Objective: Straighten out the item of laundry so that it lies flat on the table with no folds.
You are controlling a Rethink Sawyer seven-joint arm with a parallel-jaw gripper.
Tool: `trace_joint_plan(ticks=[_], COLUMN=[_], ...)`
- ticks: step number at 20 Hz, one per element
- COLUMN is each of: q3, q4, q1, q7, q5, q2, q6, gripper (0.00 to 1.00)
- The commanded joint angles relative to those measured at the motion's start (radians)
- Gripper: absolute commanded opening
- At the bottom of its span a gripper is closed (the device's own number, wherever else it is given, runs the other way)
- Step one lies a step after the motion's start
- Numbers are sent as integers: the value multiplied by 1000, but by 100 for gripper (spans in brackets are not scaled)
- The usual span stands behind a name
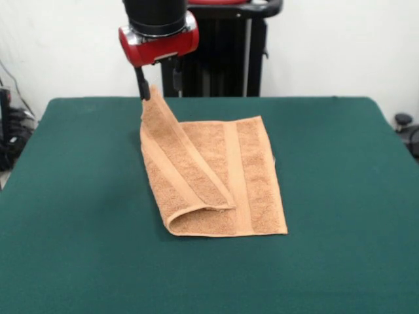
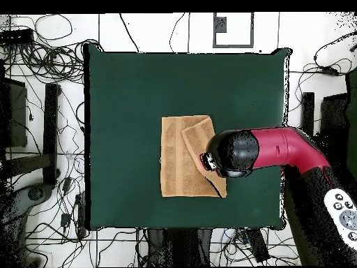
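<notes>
An orange-tan terry towel [image 1: 216,190] is lying near the middle of the dark green table [image 1: 78,248], still folded over on itself. In the front view one layer is resting flat, while a second layer is rising from a rounded fold at the camera-side edge up to a lifted corner at the far side. Flat woven bands are running along both layers.

The pincer [image 1: 157,82] is hanging directly over that raised corner, and its two dark fingers [image 1: 141,85] are wide open there, so you are not gripping the towel. In the overhead view the red and black arm [image 2: 279,150] is covering the folded side of the towel [image 2: 178,157].

Expect the towel to handle as light and soft, but not fully limp: its raised corner is standing up without being gripped, so it will likely keep some shape. The terry pile should cling to the felt-like surface, helping the lower layer stay put. The raised corner looks like the sensible place to grip for drawing the upper layer open.
</notes>
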Motion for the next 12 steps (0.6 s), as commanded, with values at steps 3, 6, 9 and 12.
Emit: trace_joint_plan(ticks=[3,6,9,12], q3=[75,68,66,63], q4=[-25,-9,8,38], q1=[25,23,18,6], q7=[-309,-307,-310,-306], q5=[-60,-76,-88,-94], q2=[67,68,78,70], q6=[103,86,66,43], gripper=[100,100,100,100])
